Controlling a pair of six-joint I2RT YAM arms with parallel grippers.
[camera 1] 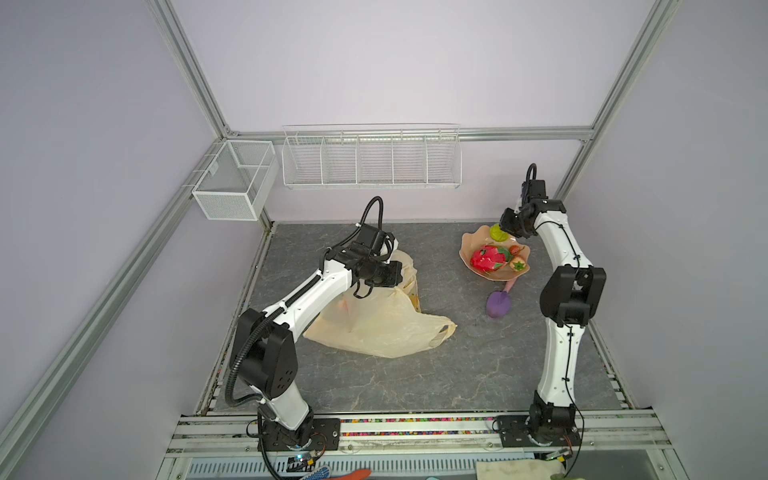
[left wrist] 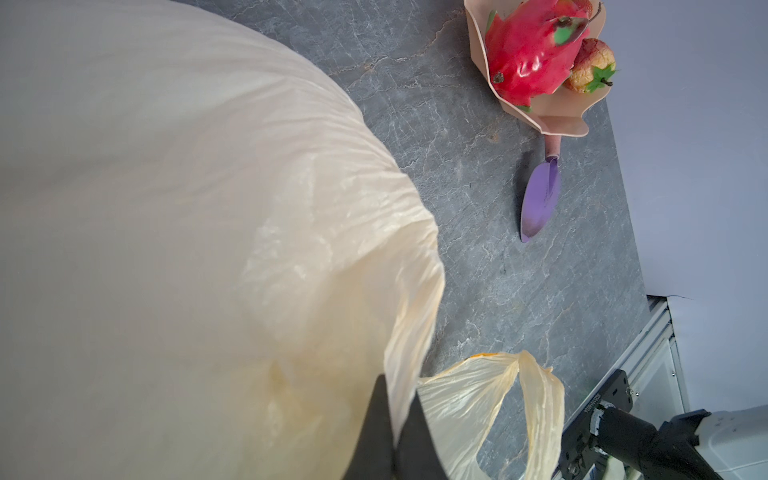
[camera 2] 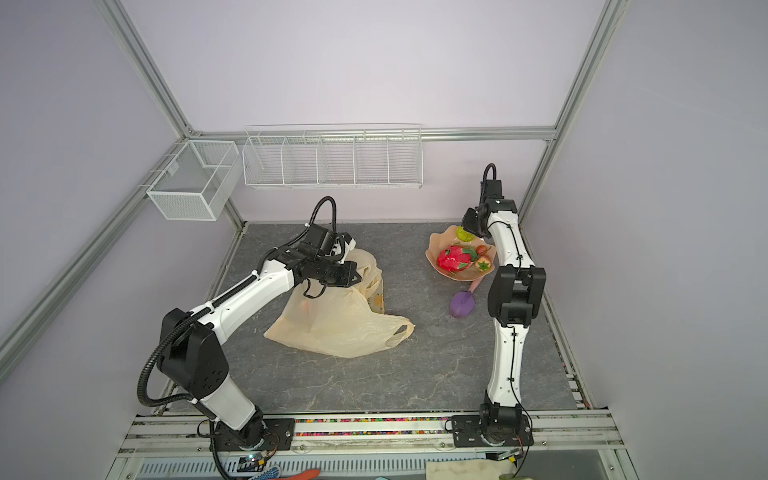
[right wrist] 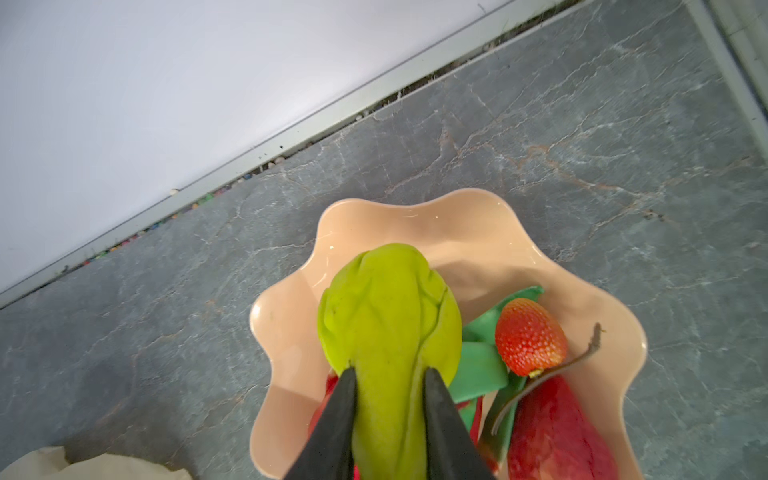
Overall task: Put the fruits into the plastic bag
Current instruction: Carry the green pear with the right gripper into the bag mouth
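Okay, right gripper [right wrist: 390, 372] is clamped on the narrow end of the green pear [right wrist: 386, 307], fingers pressing both sides, over the far rim of the pink dish [right wrist: 478, 241]; can't tell if the pear is clear of the dish yet. Dragon fruit [camera 1: 488, 258] and strawberry [right wrist: 530, 336] sit in the dish, which is well apart from the bag [camera 1: 374, 324]. Left gripper [left wrist: 397, 386] is pinched tight on a fold of the bag's edge, holding that side up off the table [camera 1: 415, 374]; the other handle loop lies flat. Risks, as I judge them: the grip is low on a smooth, tapering pear, so it could squirt out or swing on the carry across. The bag's mouth is lifted by one edge only and, from a top view, doesn't look clearly open, so a drop could land on the film and roll off. Thin film could slip from the left pinch. Purple scoop [camera 1: 497, 303] lies just beside the dish, near the path, and could get knocked.
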